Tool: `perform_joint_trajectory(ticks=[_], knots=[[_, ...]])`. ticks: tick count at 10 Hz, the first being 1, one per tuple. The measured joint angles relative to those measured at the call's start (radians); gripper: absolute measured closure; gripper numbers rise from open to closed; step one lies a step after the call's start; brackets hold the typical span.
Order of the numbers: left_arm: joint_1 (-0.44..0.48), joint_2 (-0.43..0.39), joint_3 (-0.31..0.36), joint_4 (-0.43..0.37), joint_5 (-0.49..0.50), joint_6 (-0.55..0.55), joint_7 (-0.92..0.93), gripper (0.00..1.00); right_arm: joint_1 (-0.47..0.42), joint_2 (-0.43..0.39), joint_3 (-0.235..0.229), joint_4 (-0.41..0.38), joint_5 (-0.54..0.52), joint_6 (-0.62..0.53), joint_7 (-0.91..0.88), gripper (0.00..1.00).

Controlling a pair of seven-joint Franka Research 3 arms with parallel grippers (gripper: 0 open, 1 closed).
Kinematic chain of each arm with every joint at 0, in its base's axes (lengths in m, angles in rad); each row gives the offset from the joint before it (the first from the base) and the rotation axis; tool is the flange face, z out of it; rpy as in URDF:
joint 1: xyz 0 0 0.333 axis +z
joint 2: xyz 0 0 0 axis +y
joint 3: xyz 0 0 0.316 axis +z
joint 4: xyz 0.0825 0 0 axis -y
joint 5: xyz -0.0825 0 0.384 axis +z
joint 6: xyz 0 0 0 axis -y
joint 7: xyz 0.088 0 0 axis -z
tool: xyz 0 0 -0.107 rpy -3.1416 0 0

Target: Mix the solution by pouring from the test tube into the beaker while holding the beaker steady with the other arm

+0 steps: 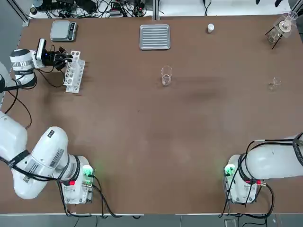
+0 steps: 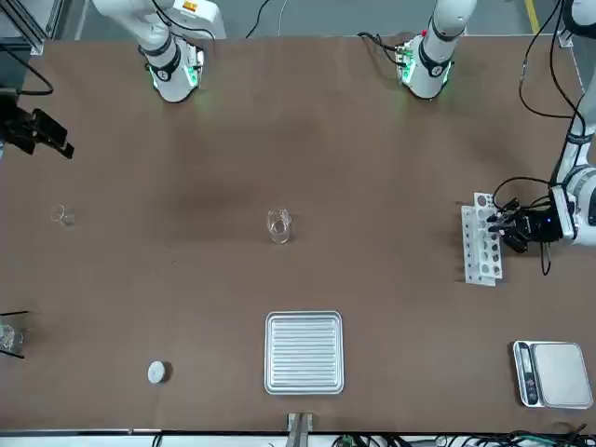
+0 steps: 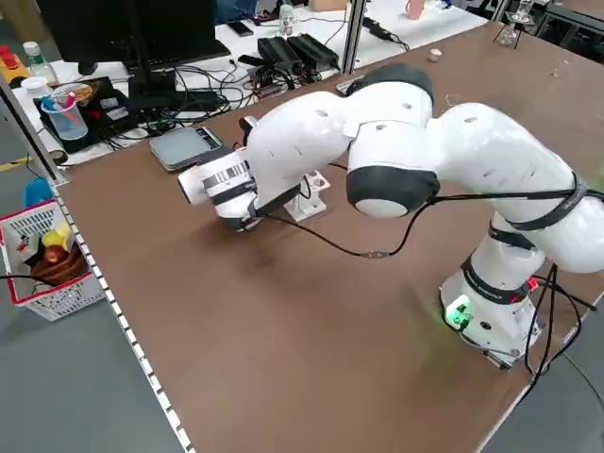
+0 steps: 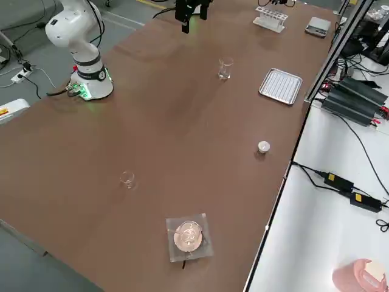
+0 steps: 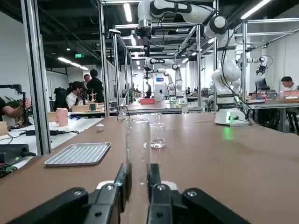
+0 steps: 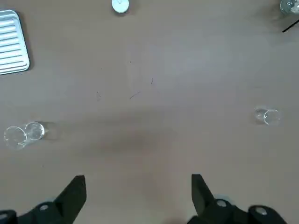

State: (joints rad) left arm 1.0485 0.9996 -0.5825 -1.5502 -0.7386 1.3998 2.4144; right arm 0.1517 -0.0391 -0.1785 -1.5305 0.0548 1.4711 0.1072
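Left tool (image 5: 139, 169): closed on the test tube (image 5: 138, 149), at the rack (image 1: 75, 72) on the left of the surface (image 1: 142, 127). Tube looks upright, long axis roughly vertical. Can't tell if its lower end is clear of the rack.

Key relation: beaker (image 1: 166, 75) is well to the right of the left tool and slightly nearer the arm bases, mid-surface, standing upright. The left tool points right, broadly at it. So the pour needs a carry to the right, then the tube's mouth tipped over the beaker rim.

Right tool (image 6: 138, 178): jaws apart, nothing between them, up over the right part of the surface. Beaker is to its left, so it likely has to go left and down to steady it. Can't say cleanly which tool is nearer.

My read: tube grasp done, beaker hold and pour still to do. Watch out: smaller glass (image 1: 276, 82) sits well right of the beaker, easy to mix up. Clear glass, light squeeze only.

Labels: dark label (image 1: 51, 134) on the left arm, text too small to read. More small print on that arm, also not legible. No brand I can read on the beaker or tube.
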Motion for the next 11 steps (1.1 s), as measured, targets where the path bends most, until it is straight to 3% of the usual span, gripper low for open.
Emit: perform_joint_trajectory(ticks=[4,11], knots=[[0.0,0.005,0.002,-0.001,0.007,0.001,0.027,0.78,-0.002,-0.001,-0.001,-0.019,-0.013,0.019,0.0,0.0],[-0.002,0.046,0.011,0.004,0.006,0.013,0.007,0.78,-0.002,-0.001,0.001,-0.108,-0.043,0.161,-0.005,0.0]])
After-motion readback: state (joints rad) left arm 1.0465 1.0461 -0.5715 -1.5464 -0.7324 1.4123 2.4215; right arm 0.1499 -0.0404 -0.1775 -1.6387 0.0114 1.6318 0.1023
